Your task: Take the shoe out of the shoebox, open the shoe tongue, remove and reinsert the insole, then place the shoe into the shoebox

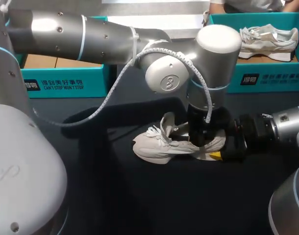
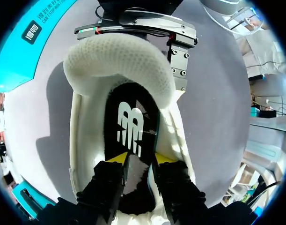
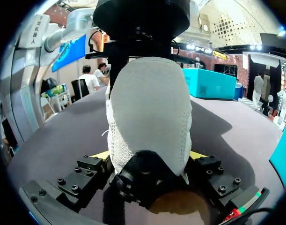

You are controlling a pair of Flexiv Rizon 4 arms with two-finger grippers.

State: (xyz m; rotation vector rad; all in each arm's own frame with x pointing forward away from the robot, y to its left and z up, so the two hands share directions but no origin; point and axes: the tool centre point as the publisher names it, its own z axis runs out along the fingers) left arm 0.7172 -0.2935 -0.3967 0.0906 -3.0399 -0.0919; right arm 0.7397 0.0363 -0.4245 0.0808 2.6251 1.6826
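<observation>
Head view: your shoe (image 1: 159, 144) sits on the dark table (image 1: 139, 200) near the middle, toe twd the view's left, tongue pulled up. L arm comes in from the left and reaches past the middle. The left gripper (image 1: 200, 141) points straight down into the shoe's opening. The right gripper (image 1: 226, 149) comes in low from the right, at the heel. A teal shoebox (image 1: 66, 83) stands at the back left. A second box (image 1: 271, 81) stands back right w/ another shoe (image 1: 266, 39) in it.

Left wrist view: the fingers are inside the shoe, set narrow. The black insole (image 2: 128, 126) runs btwn them and touches both tips, so that claw is pinching the insole. One teal edge of it is lifted along a finger. The padded heel collar (image 2: 119, 61) is ahead, w/ the right gripper just beyond it.

Right wrist view: the fingers stand wide, one each side of the heel, both pressed on it, so this claw holds the shoe. The heel is upright, and the left gripper is above it.
</observation>
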